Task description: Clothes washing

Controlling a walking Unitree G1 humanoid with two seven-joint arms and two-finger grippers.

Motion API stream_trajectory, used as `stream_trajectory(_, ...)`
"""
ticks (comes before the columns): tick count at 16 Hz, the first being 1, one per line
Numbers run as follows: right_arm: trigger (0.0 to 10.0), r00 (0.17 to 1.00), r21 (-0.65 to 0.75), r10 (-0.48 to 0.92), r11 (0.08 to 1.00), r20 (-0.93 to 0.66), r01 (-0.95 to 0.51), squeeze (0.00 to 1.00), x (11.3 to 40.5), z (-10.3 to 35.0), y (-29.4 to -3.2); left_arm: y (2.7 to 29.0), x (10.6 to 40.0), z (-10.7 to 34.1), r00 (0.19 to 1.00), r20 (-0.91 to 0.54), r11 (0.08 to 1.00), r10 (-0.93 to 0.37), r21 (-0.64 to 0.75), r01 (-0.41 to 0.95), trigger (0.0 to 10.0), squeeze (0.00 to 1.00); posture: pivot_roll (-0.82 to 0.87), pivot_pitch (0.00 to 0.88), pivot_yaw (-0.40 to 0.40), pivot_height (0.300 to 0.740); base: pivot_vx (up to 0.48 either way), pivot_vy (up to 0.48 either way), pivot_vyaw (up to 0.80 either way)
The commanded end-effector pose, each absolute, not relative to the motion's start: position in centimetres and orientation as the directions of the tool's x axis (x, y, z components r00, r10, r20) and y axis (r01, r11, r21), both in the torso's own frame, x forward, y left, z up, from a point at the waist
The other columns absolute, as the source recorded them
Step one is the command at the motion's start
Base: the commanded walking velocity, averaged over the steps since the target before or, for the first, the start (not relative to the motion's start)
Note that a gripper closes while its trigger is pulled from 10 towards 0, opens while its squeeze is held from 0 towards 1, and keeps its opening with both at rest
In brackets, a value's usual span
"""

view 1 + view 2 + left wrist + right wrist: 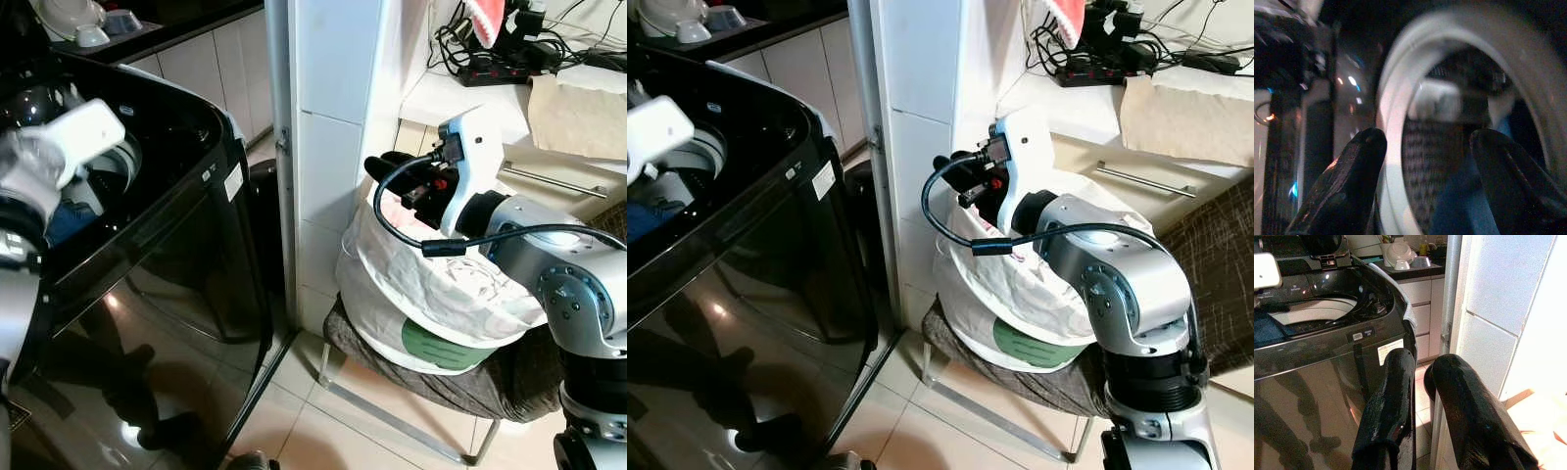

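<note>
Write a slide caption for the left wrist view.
Left claw, fingers apart, poised over the washer drum with blue cloth inside.

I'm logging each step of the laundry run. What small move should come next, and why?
Probably lower the right end effector into the white laundry bag beside it: its fingers look nearly closed with nothing between them, while the left end effector, open, is over the washer drum holding blue cloth.

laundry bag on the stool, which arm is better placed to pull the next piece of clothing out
Right. The right gripper hangs just above the laundry bag on the stool, jaws nearly together and empty. The left gripper is over the washing machine drum opening, jaws open, far from the bag.
</note>
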State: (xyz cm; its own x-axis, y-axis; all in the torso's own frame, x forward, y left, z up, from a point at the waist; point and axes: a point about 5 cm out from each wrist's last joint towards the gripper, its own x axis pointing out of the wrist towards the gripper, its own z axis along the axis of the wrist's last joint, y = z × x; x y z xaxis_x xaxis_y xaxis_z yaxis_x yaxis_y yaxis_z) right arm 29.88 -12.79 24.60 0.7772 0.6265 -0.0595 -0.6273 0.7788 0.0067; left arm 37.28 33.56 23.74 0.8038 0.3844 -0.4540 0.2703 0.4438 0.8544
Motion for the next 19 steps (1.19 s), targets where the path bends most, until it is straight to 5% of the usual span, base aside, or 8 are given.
stream_trajectory(1, 10.0, 0.770, -0.001, 0.637, 0.771, -0.043, -0.637, 0.00, 30.1, 25.1, -12.7, 34.7, 36.4, 23.3, 0.737, -0.520, 0.414, 0.431, 0.840, 0.350, 10.0, 0.00, -0.02, 0.000, 0.025, 0.740, 0.000, 0.000, 0.00)
stream_trajectory(7, 10.0, 0.757, 0.002, 0.652, 0.758, -0.043, -0.653, 0.00, 30.0, 25.0, -12.2, 35.2, 35.3, 20.3, 0.607, -0.597, 0.365, 0.524, 0.801, 0.474, 10.0, 0.00, -0.03, 0.001, 0.038, 0.740, 0.000, 0.000, 0.00)
stream_trajectory(13, 10.0, 0.770, -0.006, 0.637, 0.770, -0.046, -0.638, 0.00, 29.9, 24.9, -12.5, 35.8, 34.4, 18.4, 0.561, -0.573, 0.322, 0.597, 0.812, 0.487, 10.0, 0.00, -0.04, 0.009, 0.045, 0.740, 0.000, 0.000, 0.00)
stream_trajectory(16, 10.0, 0.787, -0.016, 0.616, 0.787, -0.034, -0.617, 0.00, 30.1, 25.0, -12.7, 35.1, 35.5, 19.5, 0.682, -0.461, 0.330, 0.568, 0.886, 0.325, 10.0, 0.00, -0.05, 0.008, 0.052, 0.740, 0.000, 0.000, 0.00)
stream_trajectory(18, 10.0, 0.797, -0.010, 0.603, 0.797, -0.021, -0.604, 0.00, 30.2, 25.3, -13.0, 33.4, 37.0, 20.8, 0.780, -0.406, 0.470, 0.476, 0.867, 0.164, 10.0, 0.00, -0.04, 0.005, 0.048, 0.740, 0.000, 0.000, 0.00)
stream_trajectory(19, 10.0, 0.803, -0.006, 0.596, 0.803, -0.012, -0.596, 0.00, 30.4, 25.4, -13.2, 31.7, 38.3, 22.4, 0.867, -0.319, 0.625, 0.383, 0.780, 0.011, 10.0, 0.00, -0.04, 0.003, 0.041, 0.740, 0.000, 0.000, 0.00)
